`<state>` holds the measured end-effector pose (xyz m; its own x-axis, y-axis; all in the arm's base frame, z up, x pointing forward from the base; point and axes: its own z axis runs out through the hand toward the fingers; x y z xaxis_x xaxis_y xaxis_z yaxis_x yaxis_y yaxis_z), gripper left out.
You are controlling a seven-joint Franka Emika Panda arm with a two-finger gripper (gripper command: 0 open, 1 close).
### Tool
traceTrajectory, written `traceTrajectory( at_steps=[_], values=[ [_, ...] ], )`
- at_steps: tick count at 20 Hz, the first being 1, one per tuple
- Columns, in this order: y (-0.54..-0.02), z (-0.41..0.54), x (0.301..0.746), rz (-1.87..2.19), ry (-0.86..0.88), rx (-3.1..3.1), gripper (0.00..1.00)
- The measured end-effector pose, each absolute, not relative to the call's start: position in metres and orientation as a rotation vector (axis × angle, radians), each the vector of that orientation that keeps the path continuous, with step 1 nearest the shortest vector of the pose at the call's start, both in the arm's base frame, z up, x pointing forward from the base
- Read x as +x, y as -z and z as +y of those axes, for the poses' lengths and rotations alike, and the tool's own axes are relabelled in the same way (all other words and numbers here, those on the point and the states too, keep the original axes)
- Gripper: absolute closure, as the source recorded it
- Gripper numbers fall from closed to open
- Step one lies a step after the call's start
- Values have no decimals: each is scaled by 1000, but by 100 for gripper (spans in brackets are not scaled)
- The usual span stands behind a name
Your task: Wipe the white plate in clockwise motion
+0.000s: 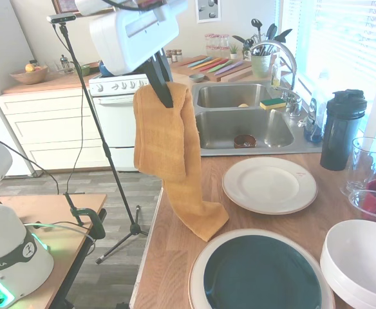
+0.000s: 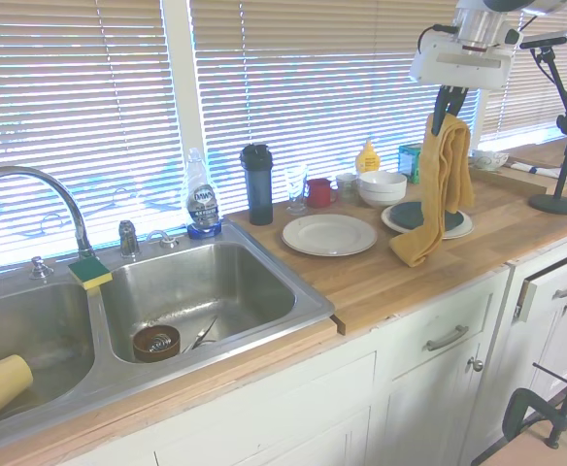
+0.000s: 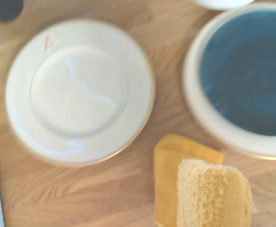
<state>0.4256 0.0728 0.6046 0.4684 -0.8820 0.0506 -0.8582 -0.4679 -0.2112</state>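
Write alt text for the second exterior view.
A white arm's gripper holds a yellow towel hanging above the counter, its end draped near the white plate. Behind the towel sits a dark-centred plate; a steel sink lies left.

At upper right the gripper [image 2: 448, 109] hangs above the wooden counter [image 2: 400, 277], its fingers closed on a mustard towel [image 2: 439, 189] whose lower end touches the counter. The white plate [image 2: 329, 234] lies just left of the towel, at centre. Behind the towel sits a dark-centred plate [image 2: 458, 225]
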Motion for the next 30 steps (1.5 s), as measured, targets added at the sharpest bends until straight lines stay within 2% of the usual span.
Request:
traceTrajectory(
  at_steps=[9, 23, 30],
  values=[
    [-567, 124, 421, 1420, 201, -2618, 100],
    [-473, 224, 399, 1301, 116, -2751, 100],
    [-410, 253, 429, 1329, 149, -2741, 100]
  ],
)
